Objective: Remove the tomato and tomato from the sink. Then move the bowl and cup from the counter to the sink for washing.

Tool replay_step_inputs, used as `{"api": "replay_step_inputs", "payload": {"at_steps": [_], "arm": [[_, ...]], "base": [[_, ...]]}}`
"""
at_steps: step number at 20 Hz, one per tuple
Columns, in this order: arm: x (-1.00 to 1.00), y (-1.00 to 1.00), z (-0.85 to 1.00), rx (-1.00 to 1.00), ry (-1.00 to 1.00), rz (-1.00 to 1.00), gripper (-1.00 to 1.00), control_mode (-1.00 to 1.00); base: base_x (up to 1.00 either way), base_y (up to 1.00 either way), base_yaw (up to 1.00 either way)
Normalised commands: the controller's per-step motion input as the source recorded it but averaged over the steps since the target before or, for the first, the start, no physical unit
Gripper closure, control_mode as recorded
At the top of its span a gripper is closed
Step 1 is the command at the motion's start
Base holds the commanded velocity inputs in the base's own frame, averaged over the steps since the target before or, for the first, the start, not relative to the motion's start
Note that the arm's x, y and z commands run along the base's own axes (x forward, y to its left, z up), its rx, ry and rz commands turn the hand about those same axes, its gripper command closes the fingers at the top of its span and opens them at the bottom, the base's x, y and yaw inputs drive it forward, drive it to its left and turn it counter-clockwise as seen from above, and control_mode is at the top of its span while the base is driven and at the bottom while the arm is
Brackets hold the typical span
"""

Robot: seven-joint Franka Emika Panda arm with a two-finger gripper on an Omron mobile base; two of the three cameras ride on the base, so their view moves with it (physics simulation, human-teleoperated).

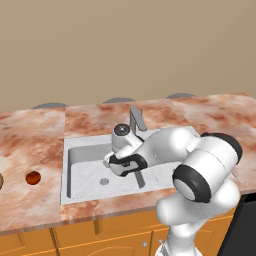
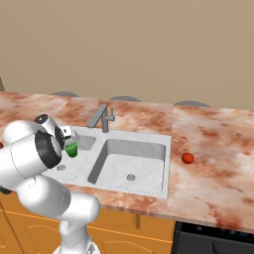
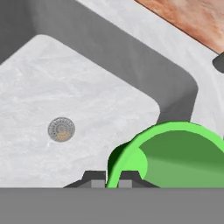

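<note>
My gripper (image 3: 109, 179) is shut on the rim of the bright green cup (image 3: 175, 157), which hangs over the left basin of the pale grey sink (image 3: 65, 87). From the right base view the cup (image 2: 72, 149) shows just below the hand, above that basin. The darker tomato (image 1: 33, 177) lies on the counter (image 1: 30, 145) left of the sink (image 1: 90, 142). On the counter to the right of the sink (image 2: 168, 163) lies the brighter tomato (image 2: 187, 158). A tan sliver of the bowl (image 1: 1, 181) shows at the left edge.
The grey angular faucet (image 2: 101, 118) stands behind the divider between the basins, close to the hand. Each basin has a round drain (image 3: 61, 129). Orange cabinets (image 1: 100, 235) run below the counter, and a dark appliance (image 2: 218, 238) sits at the lower right.
</note>
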Motion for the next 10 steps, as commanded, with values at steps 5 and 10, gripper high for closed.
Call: {"api": "replay_step_inputs", "payload": {"at_steps": [5,10], "arm": [[0.09,0.03,-0.11,0.00,0.02,-0.11,1.00,-1.00],[0.06,0.02,-0.14,0.00,0.00,-0.10,1.00,-1.00]], "base": [[0.00,0.00,0.00],[0.00,0.00,0.00]]}}
